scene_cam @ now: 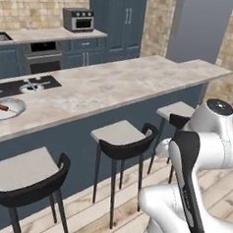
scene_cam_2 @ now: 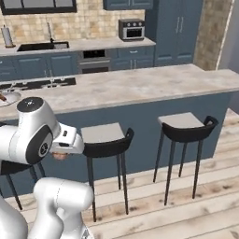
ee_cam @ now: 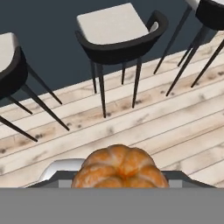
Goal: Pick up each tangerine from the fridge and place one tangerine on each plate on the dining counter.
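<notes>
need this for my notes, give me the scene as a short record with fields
held item: tangerine in the gripper, above the wood floor
gripper: shut on the tangerine
plate: one plate at the left end of the dining counter, with a long reddish-brown food on it, no tangerine on it
in front of counter: stools on the wood floor

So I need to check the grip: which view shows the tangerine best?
The hand view: the tangerine sits large and segmented between the hand's fingers. The right base view gives a small orange sliver under the hand. The left base view has the arm in front of it.
</notes>
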You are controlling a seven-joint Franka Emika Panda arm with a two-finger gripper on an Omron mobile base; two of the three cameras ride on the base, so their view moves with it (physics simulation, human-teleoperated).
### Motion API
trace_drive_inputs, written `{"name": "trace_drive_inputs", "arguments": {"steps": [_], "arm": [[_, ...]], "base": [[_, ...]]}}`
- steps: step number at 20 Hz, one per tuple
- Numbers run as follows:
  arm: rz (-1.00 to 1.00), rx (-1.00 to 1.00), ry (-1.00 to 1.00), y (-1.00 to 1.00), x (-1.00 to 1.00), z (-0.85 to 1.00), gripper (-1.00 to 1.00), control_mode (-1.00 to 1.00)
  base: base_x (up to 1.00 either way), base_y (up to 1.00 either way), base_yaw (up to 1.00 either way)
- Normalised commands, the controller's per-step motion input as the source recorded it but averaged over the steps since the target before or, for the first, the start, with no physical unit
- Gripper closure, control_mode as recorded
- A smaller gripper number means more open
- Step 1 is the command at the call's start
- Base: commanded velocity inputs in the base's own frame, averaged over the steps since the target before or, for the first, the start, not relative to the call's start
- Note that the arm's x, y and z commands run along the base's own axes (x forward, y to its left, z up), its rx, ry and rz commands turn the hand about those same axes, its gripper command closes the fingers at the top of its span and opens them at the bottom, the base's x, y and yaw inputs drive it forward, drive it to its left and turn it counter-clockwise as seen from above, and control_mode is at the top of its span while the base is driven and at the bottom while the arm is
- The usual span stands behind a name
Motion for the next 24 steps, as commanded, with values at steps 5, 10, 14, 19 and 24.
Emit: {"name": "trace_drive_inputs", "arguments": {"steps": [5,10,14,19,24], "arm": [[0.00,0.00,0.00,0.00,0.00,0.00,1.00,1.00],[0.00,0.00,0.00,0.00,0.00,0.00,1.00,1.00],[0.00,0.00,0.00,0.00,0.00,0.00,1.00,1.00],[0.00,0.00,0.00,0.00,0.00,0.00,1.00,1.00],[0.00,0.00,0.00,0.00,0.00,0.00,1.00,1.00]], "base": [[0.42,0.30,0.28],[0.25,0.20,0.32],[0.29,0.11,0.31],[0.35,0.07,0.26],[0.39,0.08,0.24]]}}
